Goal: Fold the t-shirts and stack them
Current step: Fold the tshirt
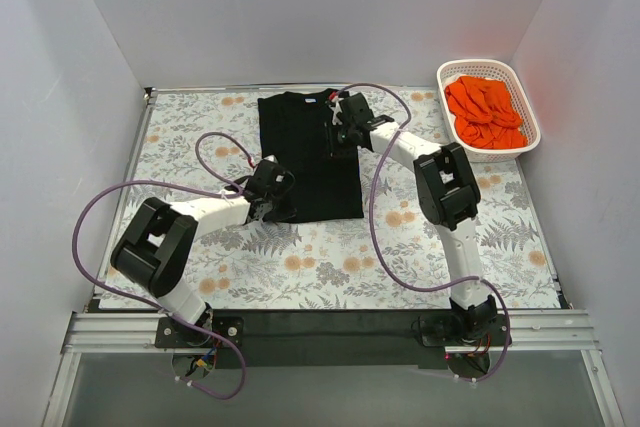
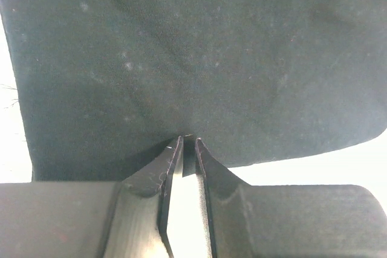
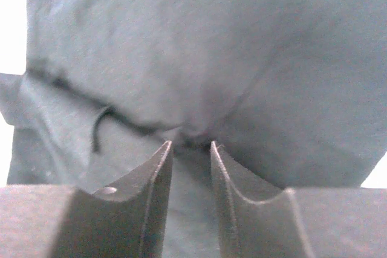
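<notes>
The black t-shirt (image 1: 305, 152) lies spread out in a broad rectangle at the back middle of the table. My left gripper (image 1: 272, 190) is at its near left corner. In the left wrist view the jaws (image 2: 188, 140) are pinched on the black cloth's edge (image 2: 199, 46). My right gripper (image 1: 340, 127) is at the shirt's far right part. In the right wrist view it (image 3: 190, 144) is open at a bunched fold of the black cloth (image 3: 211, 46). Orange t-shirts (image 1: 485, 112) lie heaped in the basket. The starburst logo is hidden.
The white lattice basket (image 1: 528, 137) stands at the back right corner. The table has a floral cloth (image 1: 330, 267) and white walls on three sides. Purple cables loop from both arms over the table.
</notes>
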{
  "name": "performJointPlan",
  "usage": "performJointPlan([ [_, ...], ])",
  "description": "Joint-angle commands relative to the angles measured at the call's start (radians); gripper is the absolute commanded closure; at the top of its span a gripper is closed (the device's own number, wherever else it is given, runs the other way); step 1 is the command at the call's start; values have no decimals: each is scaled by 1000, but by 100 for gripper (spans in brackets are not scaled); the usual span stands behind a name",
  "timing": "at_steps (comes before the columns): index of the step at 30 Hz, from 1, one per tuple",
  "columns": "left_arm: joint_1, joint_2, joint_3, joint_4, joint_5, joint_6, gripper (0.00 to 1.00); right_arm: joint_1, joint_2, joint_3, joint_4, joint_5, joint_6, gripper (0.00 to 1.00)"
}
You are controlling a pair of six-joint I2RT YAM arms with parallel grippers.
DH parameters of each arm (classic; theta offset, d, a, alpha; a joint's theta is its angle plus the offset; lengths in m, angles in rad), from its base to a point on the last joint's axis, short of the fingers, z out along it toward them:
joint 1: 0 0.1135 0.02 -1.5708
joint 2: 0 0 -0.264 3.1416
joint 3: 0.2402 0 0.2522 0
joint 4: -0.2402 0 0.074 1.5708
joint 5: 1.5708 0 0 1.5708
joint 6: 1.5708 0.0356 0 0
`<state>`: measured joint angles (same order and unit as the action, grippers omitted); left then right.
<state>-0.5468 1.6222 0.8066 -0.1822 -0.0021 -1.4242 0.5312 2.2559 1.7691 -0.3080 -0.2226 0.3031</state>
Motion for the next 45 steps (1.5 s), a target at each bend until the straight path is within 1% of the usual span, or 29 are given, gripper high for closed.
performJointPlan([
  [1, -12, 25, -69, -155, 63, 1, 84, -20, -13, 73, -2, 8, -33, 66],
  [3, -13, 16, -84, -166, 99, -13, 84, -20, -35, 63, -8, 15, -47, 63],
  [6, -28, -11, -136, -189, 152, -36, 84, -19, -99, -6, -11, 9, -64, 60],
  [7, -33, -21, -151, -198, 165, -42, 84, -17, -145, -60, -14, 8, -67, 60],
  [9, -50, -65, -193, -223, 192, -56, 84, -10, -194, -112, -13, -1, -78, 59],
  [10, -54, -86, -204, -232, 195, -59, 84, 6, -249, -138, -11, 3, -81, 59],
  [11, -61, -137, -222, -247, 192, -65, 84, 16, -274, -193, -10, 23, -90, 58],
  [14, -61, -200, -225, -276, 160, -76, 83, 62, -349, -287, -5, 48, -94, 58],
  [15, -61, -232, -216, -298, 148, -76, 83, 75, -364, -307, 0, 49, -81, 58],
  [19, -61, -278, -166, -338, 102, -94, 79, 159, -420, -393, 18, 100, -19, 59],
  [21, -61, -289, -133, -341, 97, -107, 77, 190, -427, -425, 26, 132, 28, 64],
  [24, -61, -297, -101, -344, 76, -119, 76, 236, -429, -448, 33, 181, 74, 66],
  [28, -59, -289, -73, -332, 60, -128, 76, 283, -406, -459, 66, 175, 123, 69],
  [35, -61, -259, -93, -306, 63, -125, 76, 322, -328, -445, 95, 163, 162, 75],
  [38, -61, -248, -99, -301, 71, -117, 76, 329, -303, -435, 98, 161, 168, 79],
  [45, -61, -229, -144, -307, 106, -122, 77, 332, -262, -416, 99, 200, 172, 80],
])
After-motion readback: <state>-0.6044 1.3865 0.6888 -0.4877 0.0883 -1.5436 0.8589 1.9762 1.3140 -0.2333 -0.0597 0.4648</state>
